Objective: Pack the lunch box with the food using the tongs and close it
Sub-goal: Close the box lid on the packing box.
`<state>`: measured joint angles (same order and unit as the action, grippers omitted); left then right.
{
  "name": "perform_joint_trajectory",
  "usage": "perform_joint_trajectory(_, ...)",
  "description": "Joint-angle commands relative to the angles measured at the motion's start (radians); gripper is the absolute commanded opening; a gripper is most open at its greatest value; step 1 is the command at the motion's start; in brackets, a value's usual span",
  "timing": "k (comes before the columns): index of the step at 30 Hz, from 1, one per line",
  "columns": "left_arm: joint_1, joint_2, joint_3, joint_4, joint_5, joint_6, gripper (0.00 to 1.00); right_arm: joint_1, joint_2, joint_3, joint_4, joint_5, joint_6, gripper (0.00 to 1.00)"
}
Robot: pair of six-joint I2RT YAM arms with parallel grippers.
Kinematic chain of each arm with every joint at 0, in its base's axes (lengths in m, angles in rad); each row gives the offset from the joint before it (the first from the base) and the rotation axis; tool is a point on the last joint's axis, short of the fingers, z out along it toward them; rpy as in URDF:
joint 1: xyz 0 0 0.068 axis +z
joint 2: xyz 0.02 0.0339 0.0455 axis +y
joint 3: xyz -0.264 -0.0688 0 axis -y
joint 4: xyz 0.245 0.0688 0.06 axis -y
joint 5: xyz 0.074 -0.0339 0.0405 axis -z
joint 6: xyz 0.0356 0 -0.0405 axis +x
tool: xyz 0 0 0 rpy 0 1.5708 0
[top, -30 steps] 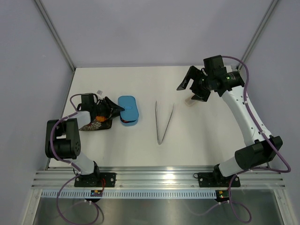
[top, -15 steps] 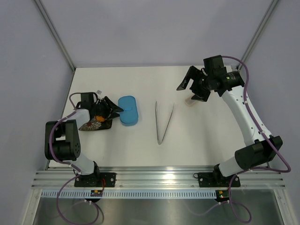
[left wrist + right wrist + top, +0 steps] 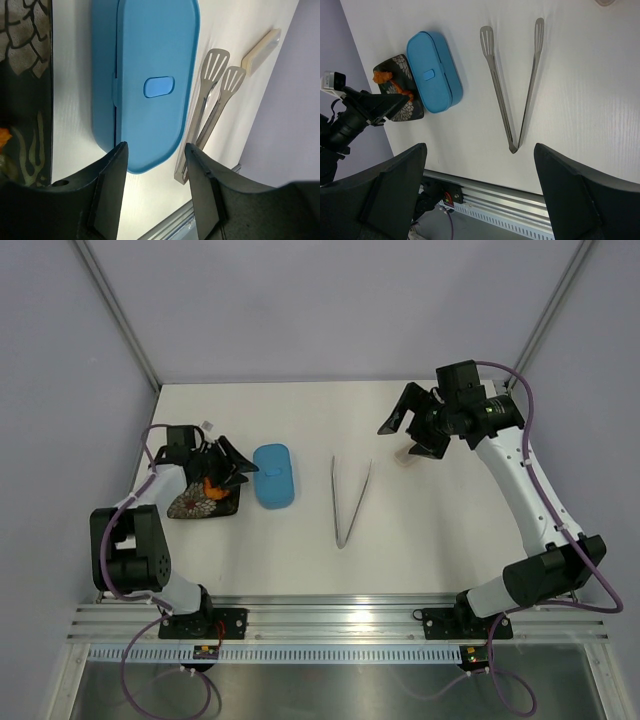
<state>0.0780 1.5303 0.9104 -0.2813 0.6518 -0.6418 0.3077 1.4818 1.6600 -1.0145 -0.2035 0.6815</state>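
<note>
The blue lunch box (image 3: pixel 273 475) lies on the table with its lid on; in the left wrist view the lunch box (image 3: pixel 150 85) shows a lid with a small oval tab. My left gripper (image 3: pixel 232 466) is open just left of it, over the patterned plate's edge, with nothing between its fingers. Orange food (image 3: pixel 208 485) sits on the plate (image 3: pixel 200 504). The silver tongs (image 3: pixel 350 500) lie in a V right of the box. My right gripper (image 3: pixel 412 425) hangs open, high above the table's far right. The right wrist view shows the tongs (image 3: pixel 512 85), the lunch box (image 3: pixel 434 71) and the food (image 3: pixel 382 76).
A pale cream piece (image 3: pixel 405 455) lies on the table beneath my right gripper, also seen as a pale cream piece (image 3: pixel 260 50) beyond the tongs. The dark plate (image 3: pixel 400 90) lies just left of the box. The metal rail (image 3: pixel 340 615) runs along the near edge.
My left gripper has opened wider and drawn back left and away from the lunch box. The box's lid, ajar with a dark gap showing a second ago, is now shut. The right arm barely moved.
</note>
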Motion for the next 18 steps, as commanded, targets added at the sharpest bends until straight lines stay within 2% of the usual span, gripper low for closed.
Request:
perform_joint_trajectory(1, 0.003, -0.059, 0.077, -0.062, -0.055, 0.059, 0.52, 0.002, -0.043, -0.005, 0.033, -0.014, 0.012, 0.96)
perform_joint_trajectory(2, 0.003, -0.064, 0.087, -0.065, -0.060, 0.062, 0.52, 0.002, -0.046, -0.009, 0.031, -0.014, 0.010, 0.96)
perform_joint_trajectory(4, -0.009, -0.082, 0.099, -0.082, -0.066, 0.071, 0.44, 0.001, -0.054, -0.016, 0.036, -0.013, 0.015, 0.96)
perform_joint_trajectory(6, -0.049, -0.087, 0.136, -0.105, -0.099, 0.091, 0.25, 0.002, -0.057, -0.025, 0.037, -0.014, 0.018, 0.96)
perform_joint_trajectory(7, -0.067, -0.084, 0.149, -0.128, -0.112, 0.096, 0.06, 0.002, -0.058, -0.028, 0.042, -0.016, 0.020, 0.96)
perform_joint_trajectory(8, -0.087, -0.078, 0.165, -0.139, -0.124, 0.100, 0.00, 0.002, -0.060, -0.032, 0.045, -0.016, 0.020, 0.96)
perform_joint_trajectory(12, -0.191, -0.036, 0.232, -0.200, -0.216, 0.105, 0.00, 0.002, -0.057, -0.034, 0.047, -0.020, 0.027, 0.96)
perform_joint_trajectory(18, -0.233, -0.025, 0.194, -0.210, -0.261, 0.123, 0.00, 0.001, -0.078, -0.051, 0.042, -0.013, 0.027, 0.96)
